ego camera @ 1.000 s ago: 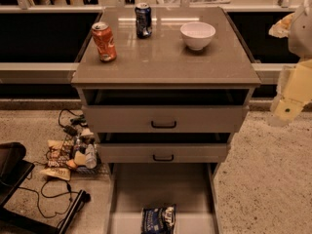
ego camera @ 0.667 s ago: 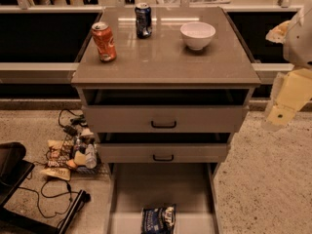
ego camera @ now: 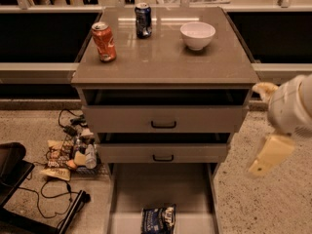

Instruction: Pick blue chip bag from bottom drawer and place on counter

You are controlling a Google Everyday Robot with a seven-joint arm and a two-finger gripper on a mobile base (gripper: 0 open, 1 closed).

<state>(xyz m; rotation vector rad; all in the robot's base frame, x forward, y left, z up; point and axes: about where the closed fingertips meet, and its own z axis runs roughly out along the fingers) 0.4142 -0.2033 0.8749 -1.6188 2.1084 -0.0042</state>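
Observation:
The blue chip bag [ego camera: 158, 220] lies flat in the open bottom drawer [ego camera: 122, 194], near its front edge, at the bottom of the camera view. The counter [ego camera: 165, 57] is the glossy grey-brown top of the cabinet. My gripper [ego camera: 271, 154] hangs from the white arm [ego camera: 292, 106] at the right edge of the view. It is beside the cabinet a little above the height of the counter, well to the right of the bag and above it. It holds nothing that I can see.
On the counter stand a red soda can [ego camera: 104, 42], a dark blue soda can [ego camera: 143, 20] and a white bowl [ego camera: 197, 35]. The two upper drawers are slightly open. Snack wrappers, a bottle and cables [ego camera: 68, 155] lie on the floor at the left.
The arm and gripper have moved down and slightly left along the cabinet's right side. The bag and the items on the counter have not moved.

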